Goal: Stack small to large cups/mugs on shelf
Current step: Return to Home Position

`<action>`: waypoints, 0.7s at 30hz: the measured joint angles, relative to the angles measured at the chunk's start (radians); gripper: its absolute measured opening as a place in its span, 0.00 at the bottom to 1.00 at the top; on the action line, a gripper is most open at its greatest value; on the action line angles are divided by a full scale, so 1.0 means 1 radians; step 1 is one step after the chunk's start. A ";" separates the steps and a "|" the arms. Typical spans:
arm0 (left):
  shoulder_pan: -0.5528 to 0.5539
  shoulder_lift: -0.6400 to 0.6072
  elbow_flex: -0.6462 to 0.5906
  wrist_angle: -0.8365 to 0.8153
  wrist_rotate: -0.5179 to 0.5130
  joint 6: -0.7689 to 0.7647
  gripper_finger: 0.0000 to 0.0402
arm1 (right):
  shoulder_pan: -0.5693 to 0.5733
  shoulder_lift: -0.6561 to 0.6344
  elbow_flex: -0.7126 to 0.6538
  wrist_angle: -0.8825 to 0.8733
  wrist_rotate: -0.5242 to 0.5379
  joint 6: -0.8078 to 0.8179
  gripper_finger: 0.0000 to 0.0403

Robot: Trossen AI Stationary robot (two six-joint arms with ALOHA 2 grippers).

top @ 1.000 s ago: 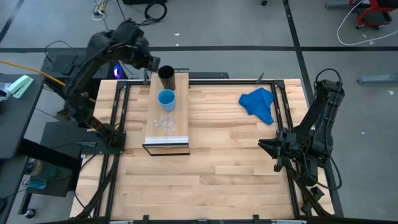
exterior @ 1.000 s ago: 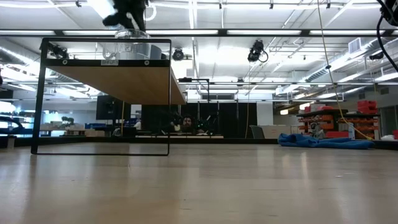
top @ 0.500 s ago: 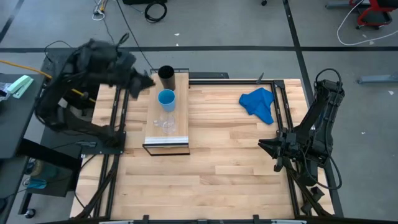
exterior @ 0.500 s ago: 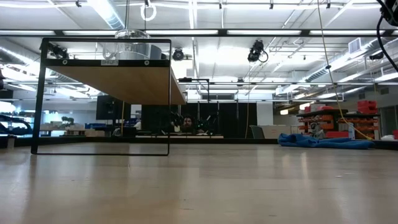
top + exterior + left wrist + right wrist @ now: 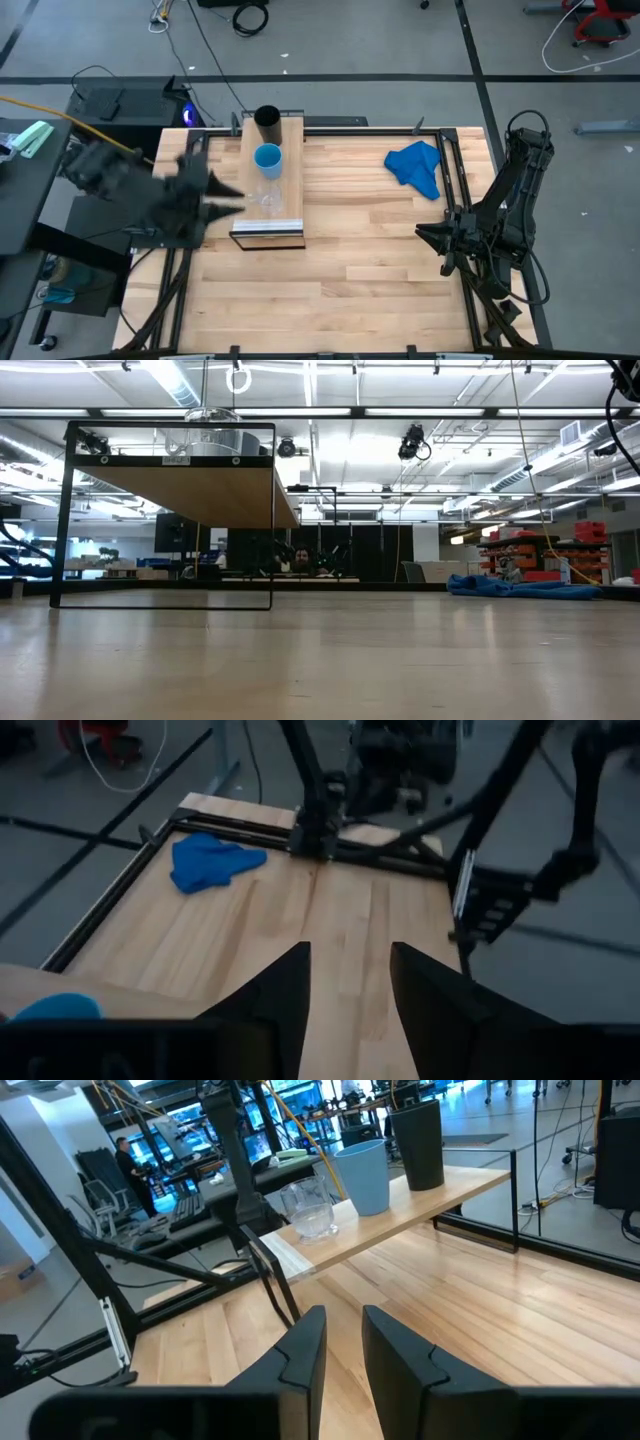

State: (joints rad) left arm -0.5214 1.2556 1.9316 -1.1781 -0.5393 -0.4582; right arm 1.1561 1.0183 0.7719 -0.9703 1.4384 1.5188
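Note:
Three cups stand in a row on the light-wood shelf [image 5: 285, 190]: the black cup [image 5: 267, 120] at the far end, the blue cup [image 5: 267, 158] in the middle, the clear glass cup [image 5: 268, 200] near the striped front edge. The right wrist view shows the same row: black cup [image 5: 418, 1145], blue cup [image 5: 365, 1175], glass cup [image 5: 308, 1210]. My left gripper [image 5: 235, 200] is open and blurred, just left of the shelf beside the glass, touching nothing. My right gripper [image 5: 425, 235] waits at the table's right side, its fingers [image 5: 385, 1345] a narrow gap apart.
A crumpled blue cloth [image 5: 418, 165] lies on the far right part of the tabletop. The shelf stands on a dark frame [image 5: 65, 510] above the table. Bare butcher-block tabletop [image 5: 360, 260] stretches between shelf and right arm. A dark rail [image 5: 185, 200] borders the table's left edge.
My left arm has swung away from the black cup at the shelf's far end, moving toward the table's left edge and then toward its near edge, ending high beside the shelf's left side. The three cups stay where they stood.

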 joint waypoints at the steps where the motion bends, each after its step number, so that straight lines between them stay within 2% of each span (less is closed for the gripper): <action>1: -0.044 0.000 -0.028 0.013 -0.041 -0.002 0.36 | 0.000 0.000 0.000 0.000 0.000 0.000 0.19; 7: -0.294 -0.001 -0.237 0.153 -0.220 -0.008 0.34 | 0.000 0.000 0.000 0.000 0.000 0.000 0.19; 12: -0.442 -0.056 -0.344 0.170 -0.354 -0.049 0.36 | 0.000 0.000 0.000 0.000 0.000 0.000 0.19; 17: -0.528 -0.133 -0.370 0.206 -0.370 -0.026 0.37 | 0.000 0.000 0.000 0.000 0.000 0.000 0.19; 21: -0.554 -0.172 -0.370 0.322 -0.371 0.133 0.37 | 0.000 0.000 0.000 0.000 0.000 0.000 0.19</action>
State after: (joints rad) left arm -1.0758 1.0840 1.5612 -0.8563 -0.9103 -0.3251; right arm 1.1557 1.0183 0.7719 -0.9706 1.4384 1.5188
